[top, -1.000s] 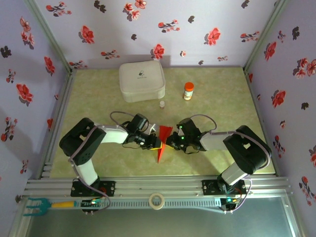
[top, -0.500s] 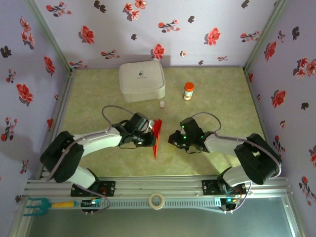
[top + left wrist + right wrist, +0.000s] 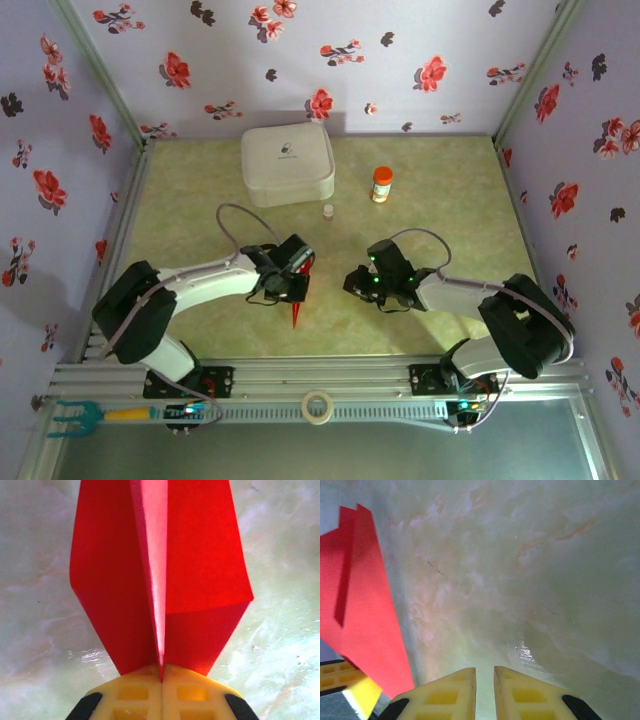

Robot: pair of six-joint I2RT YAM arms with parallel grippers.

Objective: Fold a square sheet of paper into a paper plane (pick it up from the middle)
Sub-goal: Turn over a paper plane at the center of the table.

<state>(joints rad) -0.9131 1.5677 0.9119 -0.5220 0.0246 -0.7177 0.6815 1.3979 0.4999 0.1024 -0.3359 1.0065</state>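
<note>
At the lower left corner of the top view you see a green and yellow tool (image 3: pixel 75 416) lying on the metal rail. To the right of it the left arm (image 3: pixel 190 285) bends from its base toward the middle of the frame. Its left claw (image 3: pixel 293 285) sits just left of the centre, over the green table (image 3: pixel 200 210). In the left wrist view its yellow fingers (image 3: pixel 135 695) are pressed together with no gap, and they pinch the paper plane (image 3: pixel 296 312) on its centre ridge. The red wings spread to both sides of this ridge and reach up to the top of that frame. In the top view the plane is just below and right of the left claw, with its tip pointing to the bottom of the frame. You cannot tell if the tip touches the table. Above, in the upper middle, a white case (image 3: pixel 287 165) stands near the back wall. At the bottom centre a roll of tape (image 3: pixel 318 406) lies on the rail. A very small white thing (image 3: pixel 327 211) is on the table below the right corner of the case, and it is too small to name. Right of the plane, and apart from it, is the right claw (image 3: pixel 352 283). In the right wrist view its fingers (image 3: pixel 520 695) stand almost together, with a thin gap and nothing in it. The plane shows at the left edge of that frame. An orange-capped bottle (image 3: pixel 381 184) stands to the upper right of the centre, and the right arm (image 3: pixel 470 300) runs to the lower right.
</note>
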